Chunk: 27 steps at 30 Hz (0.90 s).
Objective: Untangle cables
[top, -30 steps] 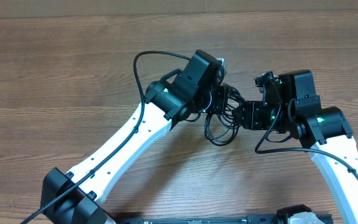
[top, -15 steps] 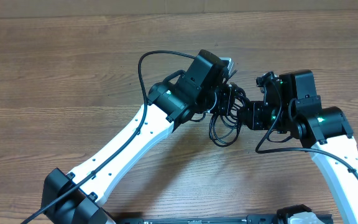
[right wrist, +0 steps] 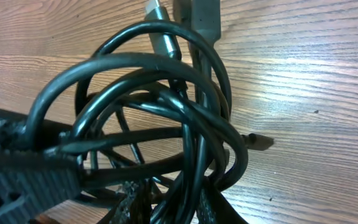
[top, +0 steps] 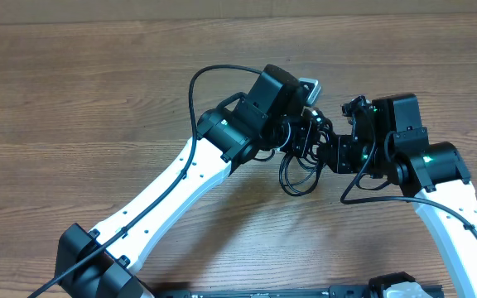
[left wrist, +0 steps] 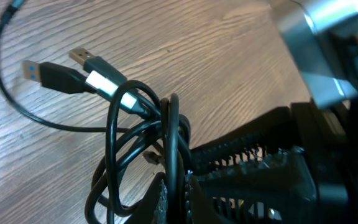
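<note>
Squarely between the two grippers sits a tangle of thin black glossy cables [left wrist: 171,124] over the wood-grain tabletop [left wrist: 229,56]. The left gripper [left wrist: 176,198] is almost closed, its ridged pads pinching several strands. The right gripper [right wrist: 173,208] is closing around the same knot opposite. A silver-tipped plug [left wrist: 78,57] juts beyond the left gripper.

A robot lab bench is indicated: a left arm [top: 164,186] and a right arm [top: 462,219], both white, are mounted at the near edge of a wood-grain table [top: 73,99]. Green status lights [top: 426,159] are lit on the right arm, and a plain beige strip [top: 222,7] is glimpsed beyond.
</note>
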Available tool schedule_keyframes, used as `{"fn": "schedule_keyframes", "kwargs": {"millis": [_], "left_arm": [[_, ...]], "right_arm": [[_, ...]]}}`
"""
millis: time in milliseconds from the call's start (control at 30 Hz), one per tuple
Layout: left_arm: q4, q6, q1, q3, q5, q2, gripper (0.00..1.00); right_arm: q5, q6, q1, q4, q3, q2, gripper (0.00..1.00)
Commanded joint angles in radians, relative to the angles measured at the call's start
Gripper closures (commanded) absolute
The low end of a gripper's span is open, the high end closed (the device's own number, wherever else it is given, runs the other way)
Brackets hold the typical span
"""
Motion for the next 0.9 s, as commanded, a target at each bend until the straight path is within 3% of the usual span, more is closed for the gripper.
{"fn": "schedule_keyframes", "kwargs": {"millis": [0,367,433,500,867], "left_arm": [[0.011,0.054,-0.015,0.001,0.125,0.002,0.96],[0.008,0.138,-0.014,0.001,0.204,0.002,0.96],[0.007,0.142,-0.014,0.001,0.203,0.002,0.96],[0.007,0.142,-0.014,0.001,0.203,0.002,0.96],[0.002,0.115,-0.014,0.001,0.136,0.002,0.96]], "right_arm": [[-0.003,-0.006,0.002,0.012,0.018,-0.015,0.77],[0.020,-0.002,0.002,0.012,0.018,-0.014,0.77],[0.020,-0.002,0.002,0.012,0.018,-0.013,0.83],[0.020,-0.002,0.002,0.013,0.018,-0.010,0.96],[0.011,0.002,0.002,0.013,0.018,0.018,0.96]]}}
